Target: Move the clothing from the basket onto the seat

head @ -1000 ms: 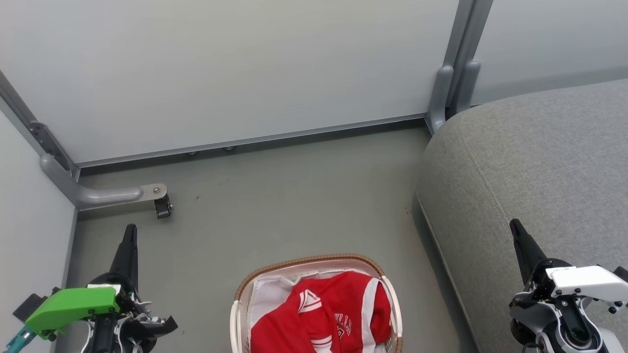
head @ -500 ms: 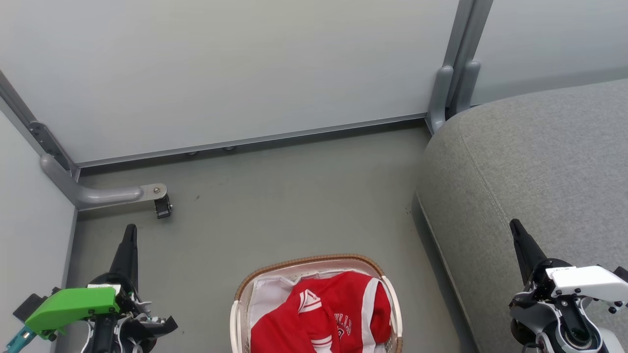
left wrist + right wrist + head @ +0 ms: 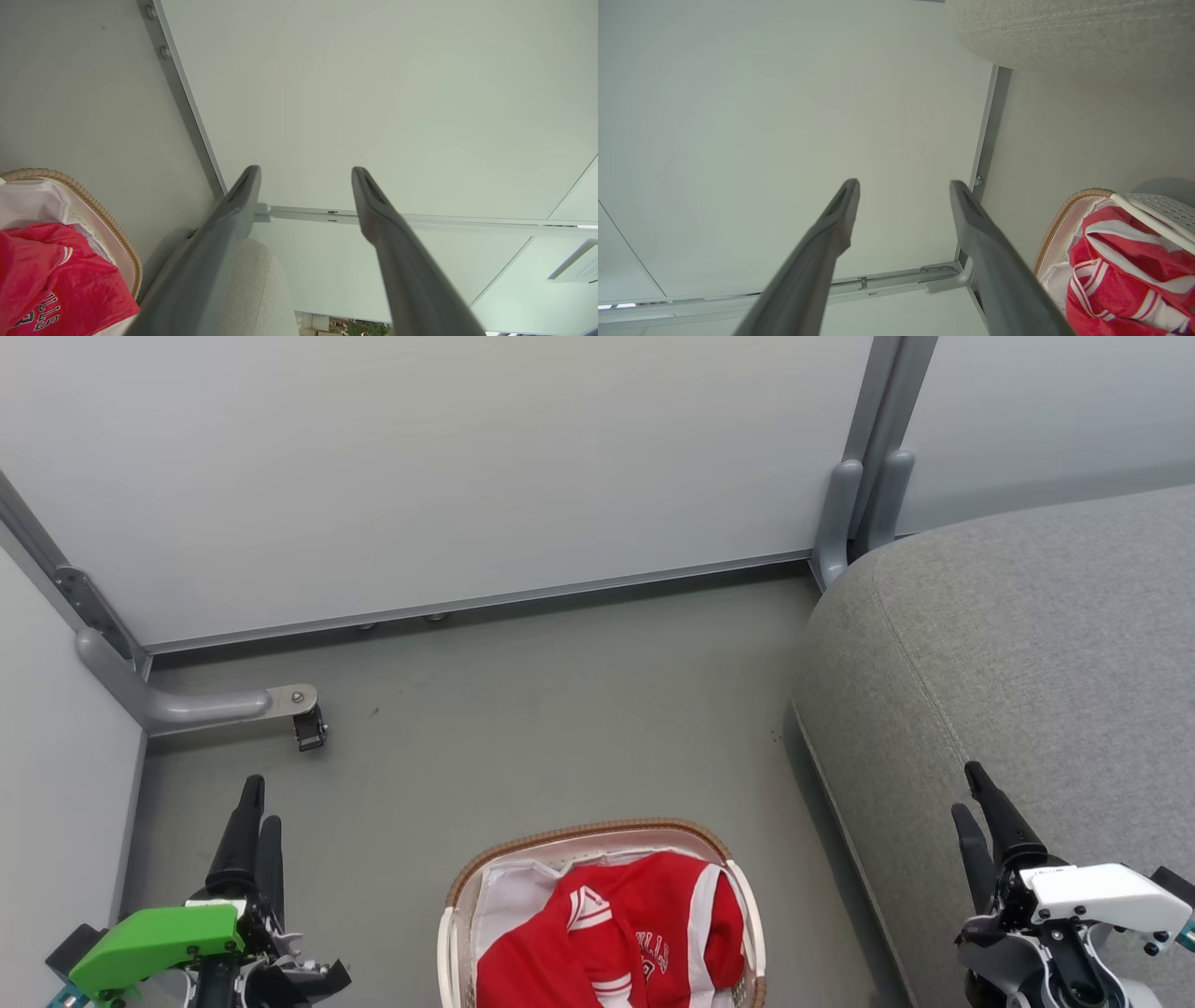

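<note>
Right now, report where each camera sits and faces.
Head: high on the robot, looking down at floor, basket, clothing and seat; left gripper and right gripper at bottom corners.
Left wrist: on left arm, along its open fingers toward a wall panel.
Right wrist: on right arm, along its open fingers toward a wall panel.
Shared: all three views show basket, clothing and seat.

The basket (image 3: 588, 829) sits on the grey floor (image 3: 560, 709) at the near middle, with red clothing (image 3: 616, 933) heaped in it beside a white sheet (image 3: 509, 896) at its left. The seat (image 3: 1027, 663) fills the right side, near the basket. The left claw (image 3: 261, 803) hovers over the floor at near left and the right claw (image 3: 966, 791) over the seat at near right, both with fingers parted.
</note>
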